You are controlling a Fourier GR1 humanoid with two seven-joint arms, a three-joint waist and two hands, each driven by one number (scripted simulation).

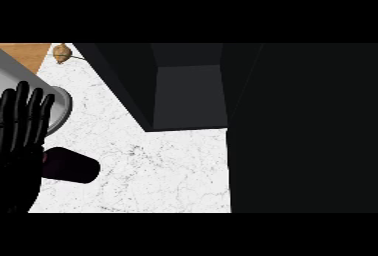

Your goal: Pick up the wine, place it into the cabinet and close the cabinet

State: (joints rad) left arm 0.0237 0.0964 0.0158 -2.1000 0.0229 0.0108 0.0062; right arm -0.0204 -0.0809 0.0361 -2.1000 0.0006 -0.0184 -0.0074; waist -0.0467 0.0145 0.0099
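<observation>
The fingers (22, 102) of the left hand (18, 157) are straight and spread apart, pointing up at the view's left edge; they clamp nothing. The right hand is not in view. The wine (74, 166), a dark bottle, appears to stand upright on the white surface (162, 170), just beside the left palm, which hides one end; whether they touch cannot be told. A tall grey cylinder stands near the fingertips. The cabinet (188, 95) stands open further out, well apart from the wine, with a broad dark panel (303, 125), probably its door, at the right. Hazards, as judged: an upright bottle can tip over when nudged, so a glancing contact may push it away from the hand. The hidden end makes grasp placement uncertain. A lift past the fingers' upper reach may strike the grey cylinder. The dark panel may obstruct the route to the opening.
</observation>
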